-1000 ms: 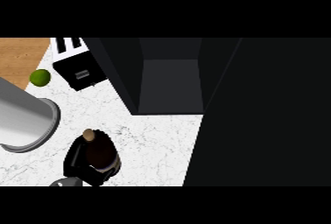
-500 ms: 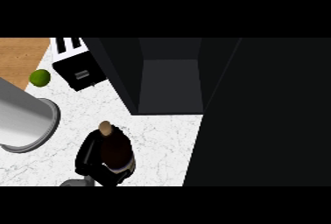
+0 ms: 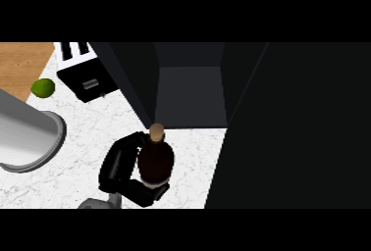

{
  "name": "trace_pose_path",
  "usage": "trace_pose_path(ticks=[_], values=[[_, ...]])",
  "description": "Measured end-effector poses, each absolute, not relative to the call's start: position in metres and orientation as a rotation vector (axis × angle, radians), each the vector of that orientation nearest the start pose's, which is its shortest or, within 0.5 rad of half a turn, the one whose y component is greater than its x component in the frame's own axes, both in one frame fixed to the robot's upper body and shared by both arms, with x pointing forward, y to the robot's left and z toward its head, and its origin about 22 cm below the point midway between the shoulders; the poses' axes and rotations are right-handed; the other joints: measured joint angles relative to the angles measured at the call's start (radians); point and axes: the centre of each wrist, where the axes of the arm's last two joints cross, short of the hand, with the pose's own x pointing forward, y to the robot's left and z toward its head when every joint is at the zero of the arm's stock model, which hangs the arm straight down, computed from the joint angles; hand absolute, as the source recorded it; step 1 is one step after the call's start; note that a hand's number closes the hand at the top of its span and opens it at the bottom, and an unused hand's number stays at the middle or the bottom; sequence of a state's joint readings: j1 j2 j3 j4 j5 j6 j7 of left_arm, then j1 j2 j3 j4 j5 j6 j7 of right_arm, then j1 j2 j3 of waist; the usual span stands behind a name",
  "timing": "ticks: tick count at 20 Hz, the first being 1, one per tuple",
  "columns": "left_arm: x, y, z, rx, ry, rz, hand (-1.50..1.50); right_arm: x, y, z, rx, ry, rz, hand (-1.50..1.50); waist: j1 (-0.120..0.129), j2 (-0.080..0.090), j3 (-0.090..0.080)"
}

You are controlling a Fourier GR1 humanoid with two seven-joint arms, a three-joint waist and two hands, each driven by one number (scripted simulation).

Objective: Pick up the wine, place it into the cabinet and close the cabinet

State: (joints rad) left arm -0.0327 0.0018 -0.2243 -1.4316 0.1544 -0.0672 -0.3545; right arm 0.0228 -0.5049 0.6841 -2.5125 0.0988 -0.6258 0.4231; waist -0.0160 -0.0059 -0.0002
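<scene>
Cabinet first: tall black open-fronted cabinet (image 3: 190, 93) fills the upper middle of the head view, its dark grey floor exposed, so I read the door as swung wide to take the bottle. White marbled countertop (image 3: 80, 122) runs below and to the left of it. Large grey metal cylinder (image 3: 22, 135) sits at the left edge, well apart. My one visible black hand (image 3: 119, 166), which I take for the left, has fingers curled round the dark wine bottle with tan cork (image 3: 156, 159), cork just at the cabinet's front edge, apparently lined up for insertion. Small green lime (image 3: 42, 87) lies far left.
</scene>
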Motion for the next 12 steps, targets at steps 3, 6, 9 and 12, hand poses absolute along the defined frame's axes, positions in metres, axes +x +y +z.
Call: trace_pose_path(ticks=[3, 6, 9, 12], values=[[0.246, 0.164, -0.021, -0.324, -1.806, -0.058, 1.5, 0.109, -0.17, 0.174, 0.132, -1.888, 0.177, -1.5, 0.0, 0.001, 0.0], [0.255, 0.16, -0.015, -0.278, -1.808, -0.056, 1.5, 0.108, -0.174, 0.173, 0.111, -1.888, 0.185, -1.5, -0.002, 0.001, 0.0], [0.27, 0.157, -0.008, -0.234, -1.813, -0.073, 1.5, 0.107, -0.174, 0.17, 0.115, -1.892, 0.18, -1.5, -0.005, 0.002, 0.0], [0.283, 0.154, -0.006, -0.202, -1.82, -0.088, 1.5, 0.108, -0.177, 0.171, 0.097, -1.904, 0.188, -1.5, -0.005, 0.003, 0.0]])
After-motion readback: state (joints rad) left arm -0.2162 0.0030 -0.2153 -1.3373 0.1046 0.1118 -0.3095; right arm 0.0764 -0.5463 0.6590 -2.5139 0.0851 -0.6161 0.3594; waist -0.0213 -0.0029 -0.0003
